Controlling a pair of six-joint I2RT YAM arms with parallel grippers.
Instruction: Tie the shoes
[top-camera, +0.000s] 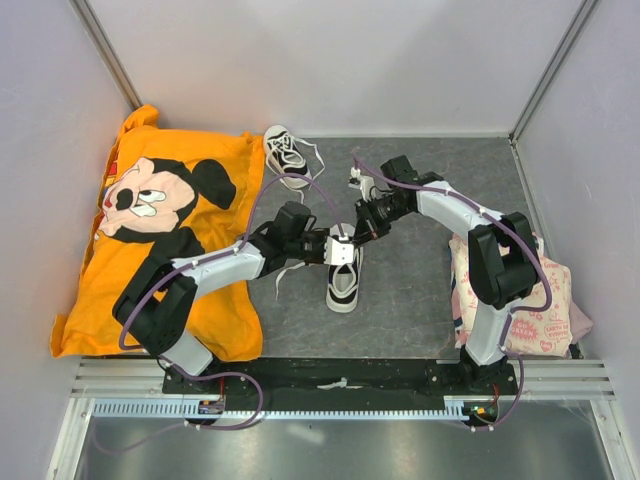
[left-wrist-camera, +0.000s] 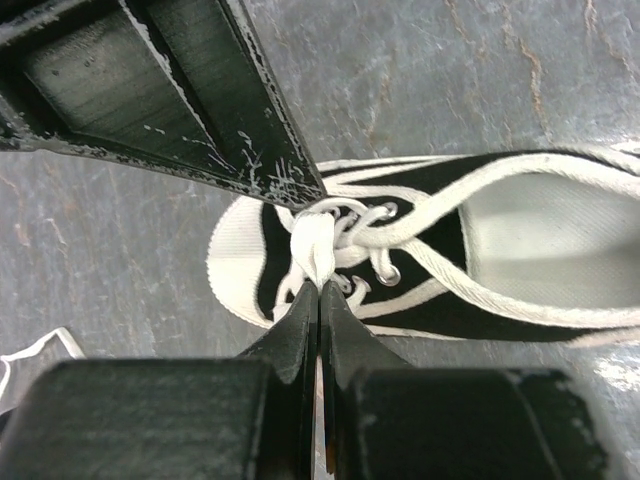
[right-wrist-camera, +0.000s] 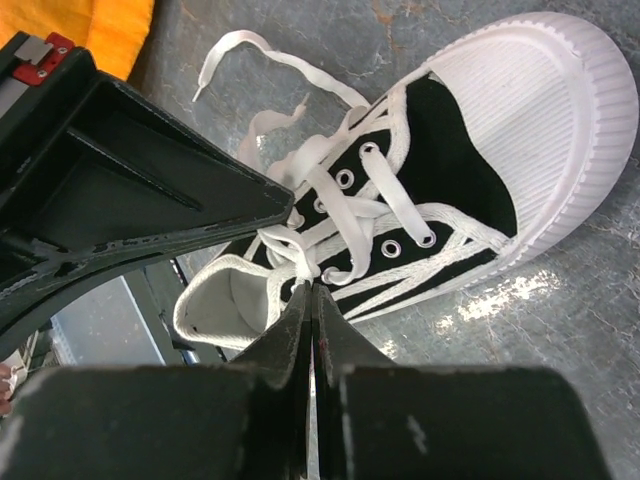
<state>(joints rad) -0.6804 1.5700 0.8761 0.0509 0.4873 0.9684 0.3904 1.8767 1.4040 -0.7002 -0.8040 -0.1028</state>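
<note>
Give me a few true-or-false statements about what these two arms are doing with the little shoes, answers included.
1. The left gripper pinches a bunch of white lace. True.
2. The right gripper stands wide open. False: it is shut, its tips at the laces.
3. Both arms work on the near shoe. True.
4. The far shoe is held up in the air. False: it lies on the table, beside the orange cloth.
</note>
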